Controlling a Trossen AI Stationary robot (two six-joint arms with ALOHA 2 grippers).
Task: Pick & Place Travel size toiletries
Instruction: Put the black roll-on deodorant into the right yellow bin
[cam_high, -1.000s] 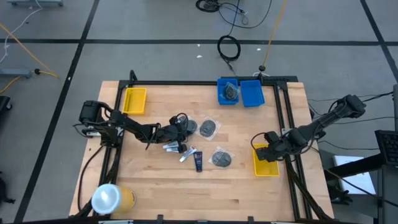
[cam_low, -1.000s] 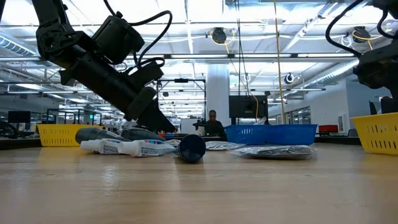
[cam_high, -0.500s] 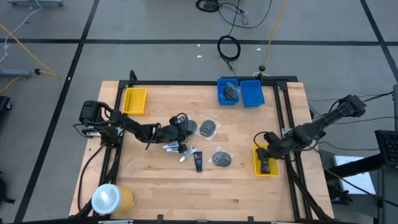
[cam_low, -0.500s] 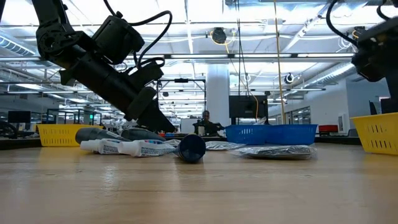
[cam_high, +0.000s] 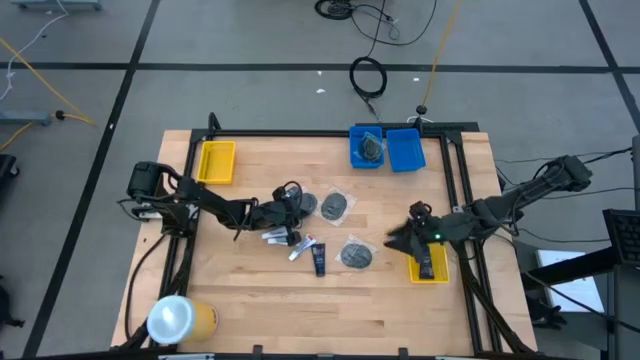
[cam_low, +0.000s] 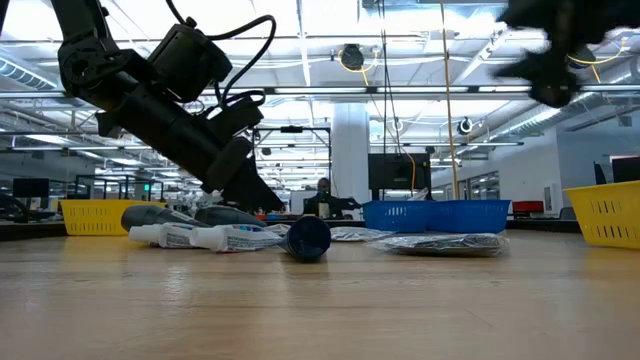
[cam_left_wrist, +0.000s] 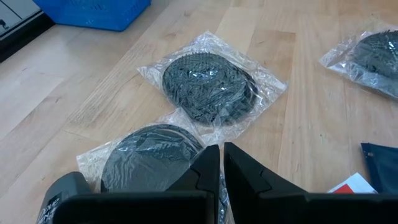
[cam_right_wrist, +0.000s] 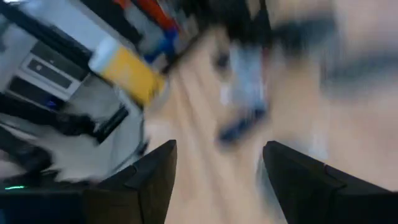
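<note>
Travel toiletries lie mid-table: a dark mini bottle, white tubes, and grey discs in clear bags. My left gripper is shut, low over the nearest disc bag. My right gripper is open and holds nothing. It hovers left of the right yellow bin, where a dark item lies. It shows blurred, high up, in the low view. My left gripper has its shut fingertips down at the edge of the nearest disc's clear bag, slanting in from the table's left. Whether they pinch the film or only rest by it, I cannot tell.
A blue bin at the far edge holds one bagged disc, with a second blue bin beside it. A yellow bin stands far left. A big yellow tub stands at the near left corner. Bare wood lies along the near edge.
My right gripper has risen from over the right yellow bin and swung fast toward the table's left, toward the disc bag at mid-table. A dark item now shows lying in that bin.
</note>
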